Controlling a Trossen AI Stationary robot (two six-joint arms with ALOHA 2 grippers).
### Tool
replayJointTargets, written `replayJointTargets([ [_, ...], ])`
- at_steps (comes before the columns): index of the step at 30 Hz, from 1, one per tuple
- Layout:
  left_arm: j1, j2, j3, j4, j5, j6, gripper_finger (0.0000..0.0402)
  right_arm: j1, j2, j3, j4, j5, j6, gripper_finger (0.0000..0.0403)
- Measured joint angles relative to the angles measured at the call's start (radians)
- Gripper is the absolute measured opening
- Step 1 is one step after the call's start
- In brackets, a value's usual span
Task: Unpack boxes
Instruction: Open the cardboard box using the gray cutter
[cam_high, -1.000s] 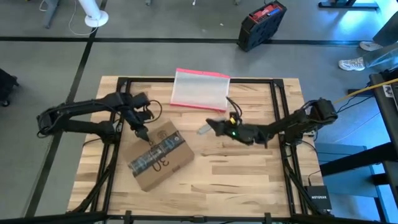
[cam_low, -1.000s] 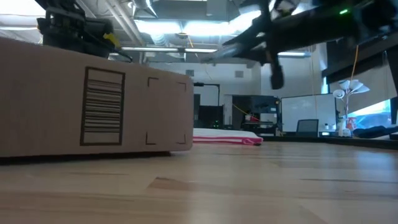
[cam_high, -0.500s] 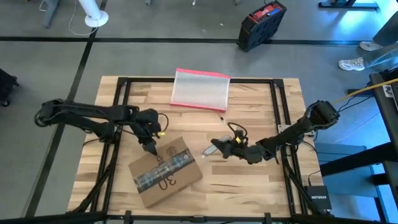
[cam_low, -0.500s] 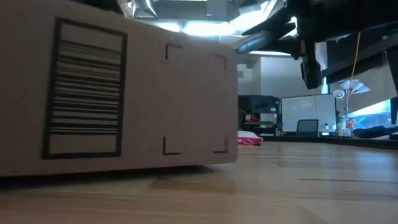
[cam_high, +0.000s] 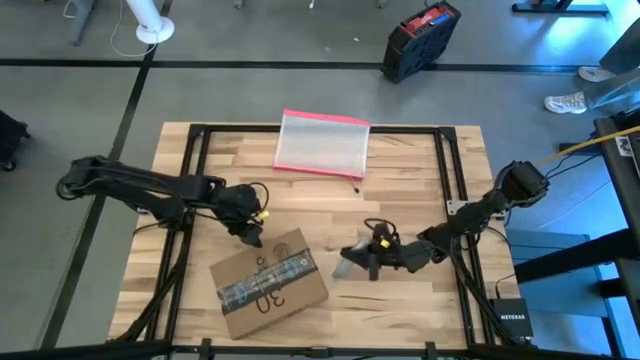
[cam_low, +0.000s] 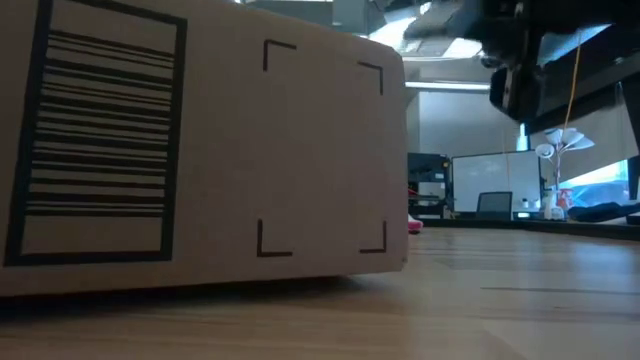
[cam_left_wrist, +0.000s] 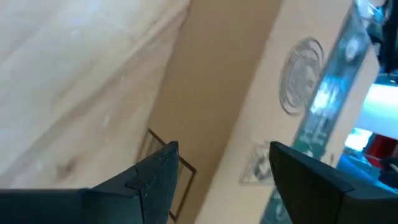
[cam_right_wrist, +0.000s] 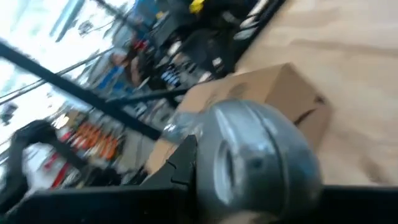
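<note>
Near the front left of the counter, the cardboard box is lying flat and turned at an angle, its black tape strip running unbroken along the top, so the unpacking is looking barely begun: the seal is yet to be cut and nothing is out. At the box's far corner the left gripper is hovering with its jaws spread wide and gripping nothing. Just right of the box, the right gripper is clenching a small grey tool, probably a cutter. The overhead and left wrist cameras are showing the tape, while the table-level camera is showing the barcode label on the box's side.
</note>
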Motion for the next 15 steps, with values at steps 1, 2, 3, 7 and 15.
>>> replayJointTargets([
  [1, 0.0, -0.013, 0.0, -0.01, 0.0, -0.014, 0.0239, 0.0, -0.001, 0.0, 0.014, -0.024, -0.01, 0.0065],
  [2, 0.0, -0.028, 0.0, -0.025, 0.001, -0.019, 0.0239, -0.001, -0.001, 0.0, 0.029, -0.046, -0.025, 0.0065],
  [3, 0.0, -0.045, 0.0, -0.048, 0.002, -0.02, 0.0239, -0.002, 0.0, 0.0, 0.049, -0.075, -0.039, 0.0065],
  [7, 0.0, -0.116, 0.001, -0.189, 0.005, 0.022, 0.0239, -0.009, -0.002, 0.006, 0.091, -0.118, -0.064, 0.0065],
  [15, 0.0, -0.163, -0.001, -0.285, 0.085, 0.229, 0.0239, -0.01, -0.001, 0.053, 0.004, -0.17, -0.073, 0.0065],
])
